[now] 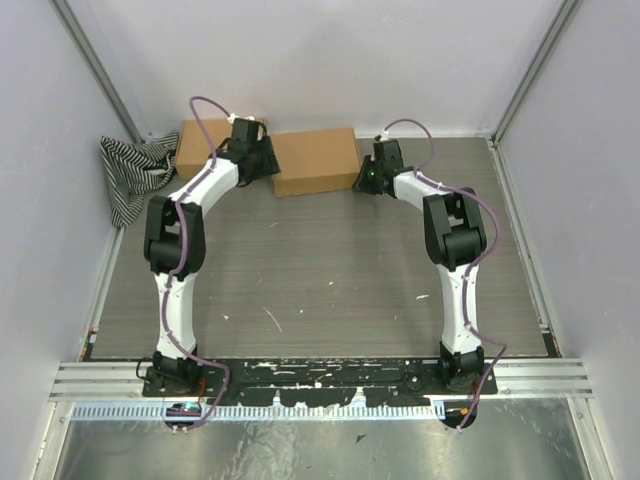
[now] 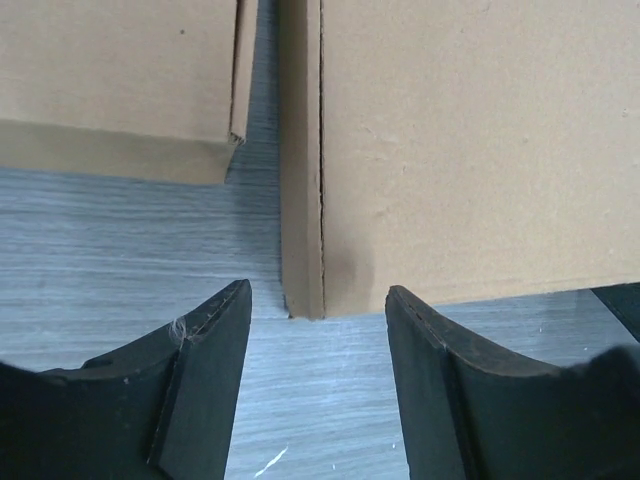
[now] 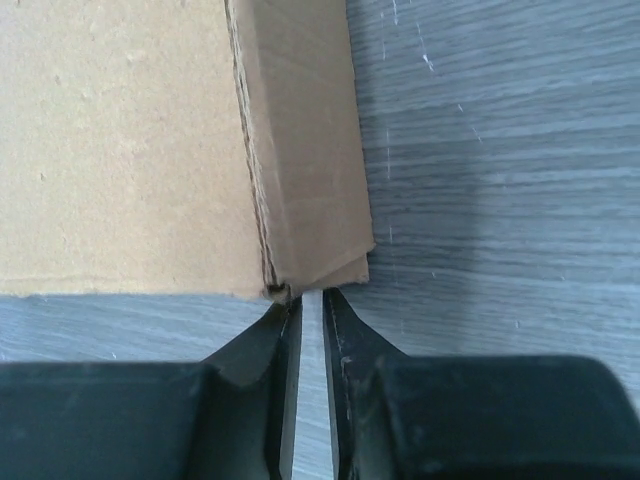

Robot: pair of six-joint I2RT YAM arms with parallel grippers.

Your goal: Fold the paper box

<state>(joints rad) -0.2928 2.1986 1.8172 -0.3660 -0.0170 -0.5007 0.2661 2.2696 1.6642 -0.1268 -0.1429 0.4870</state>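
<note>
Paper box [image 1: 316, 160] lies closed just right of second box [image 1: 198, 148]. Left gripper [image 2: 318, 330] gapes at its left corner; right gripper [image 3: 311, 305] nearly clenched, grasping nothing, at right flap. Flap should be pressed flush, evenly.

Left arm is covering the gap between the paper box [image 1: 318, 160] and the other box [image 1: 197, 148] from above, and both wrist views are cropping the paper box's far side.
</note>
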